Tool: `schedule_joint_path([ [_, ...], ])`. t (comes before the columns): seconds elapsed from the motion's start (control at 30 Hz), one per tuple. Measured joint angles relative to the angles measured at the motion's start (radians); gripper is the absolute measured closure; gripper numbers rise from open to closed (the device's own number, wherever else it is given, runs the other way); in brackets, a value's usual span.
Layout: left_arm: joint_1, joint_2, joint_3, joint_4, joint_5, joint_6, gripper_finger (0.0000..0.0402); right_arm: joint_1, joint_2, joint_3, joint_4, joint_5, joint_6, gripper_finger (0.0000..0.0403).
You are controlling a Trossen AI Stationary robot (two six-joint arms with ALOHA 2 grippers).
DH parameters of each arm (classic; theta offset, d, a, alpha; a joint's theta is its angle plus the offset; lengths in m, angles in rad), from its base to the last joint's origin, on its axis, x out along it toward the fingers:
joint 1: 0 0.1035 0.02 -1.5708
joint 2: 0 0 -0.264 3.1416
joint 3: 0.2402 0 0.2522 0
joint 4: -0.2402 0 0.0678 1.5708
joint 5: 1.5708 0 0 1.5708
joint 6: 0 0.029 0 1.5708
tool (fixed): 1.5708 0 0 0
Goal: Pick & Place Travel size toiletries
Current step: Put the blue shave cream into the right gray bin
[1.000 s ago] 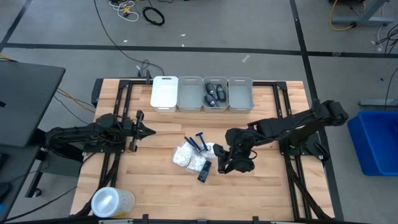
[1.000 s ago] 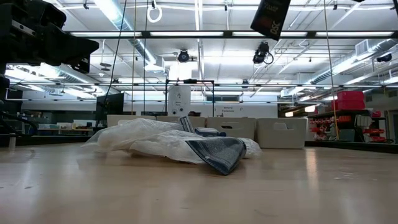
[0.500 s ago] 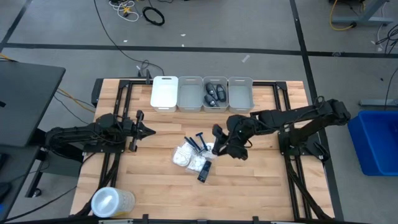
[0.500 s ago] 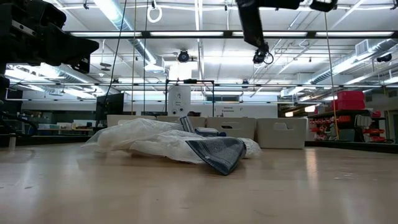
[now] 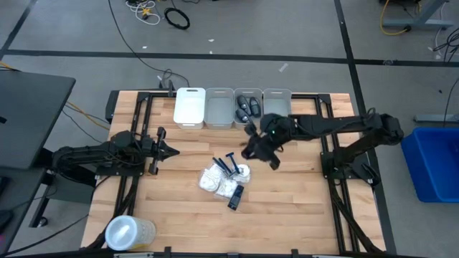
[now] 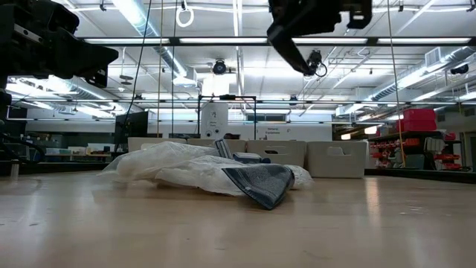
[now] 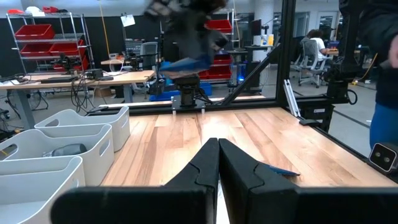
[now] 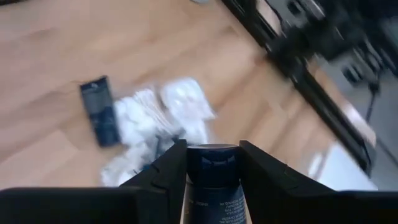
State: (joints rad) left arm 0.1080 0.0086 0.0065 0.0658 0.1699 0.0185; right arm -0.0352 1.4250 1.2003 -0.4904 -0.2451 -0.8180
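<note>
1. Right claw [image 8: 213, 180] is clamped on a dark container [image 8: 214, 171], high above the pile [image 5: 224, 179]; a loose pinch could drop it.
2. Bins [image 5: 249, 108] lie beyond; overshoot puts it in the wrong one.
3. Left claw [image 7: 217, 163] waits, together, by the worktop's [image 5: 301, 208] left edge.

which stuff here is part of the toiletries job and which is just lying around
Job: dark container held in right gripper; white packets; blue razors; dark container on table; row of bins.

Lying about: clear lidded tub; idle left gripper.
</note>
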Motion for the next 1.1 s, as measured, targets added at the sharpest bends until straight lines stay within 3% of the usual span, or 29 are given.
schedule_joint_path([
  [0.23, 0.0, 0.0, 0.0, 0.0, 0.0, 0.0, 0.0385, -0.113, 0.0, 0.0, -0.016, 0.17, 0.149, 0.0274],
  [0.5, 0.0, 0.0, 0.0, 0.0, 0.0, 0.0, 0.0386, -0.218, 0.0, 0.0, -0.023, 0.2, 0.301, 0.027],
  [0.9, 0.0, 0.0, 0.0, 0.0, 0.0, 0.0, 0.0385, -0.368, 0.001, 0.0, -0.092, 0.373, 0.613, 0.0269],
  [1.1, 0.0, 0.0, 0.0, 0.0, 0.0, 0.0, 0.0385, -0.461, 0.001, 0.0, -0.119, 0.408, 0.806, 0.0271],
])
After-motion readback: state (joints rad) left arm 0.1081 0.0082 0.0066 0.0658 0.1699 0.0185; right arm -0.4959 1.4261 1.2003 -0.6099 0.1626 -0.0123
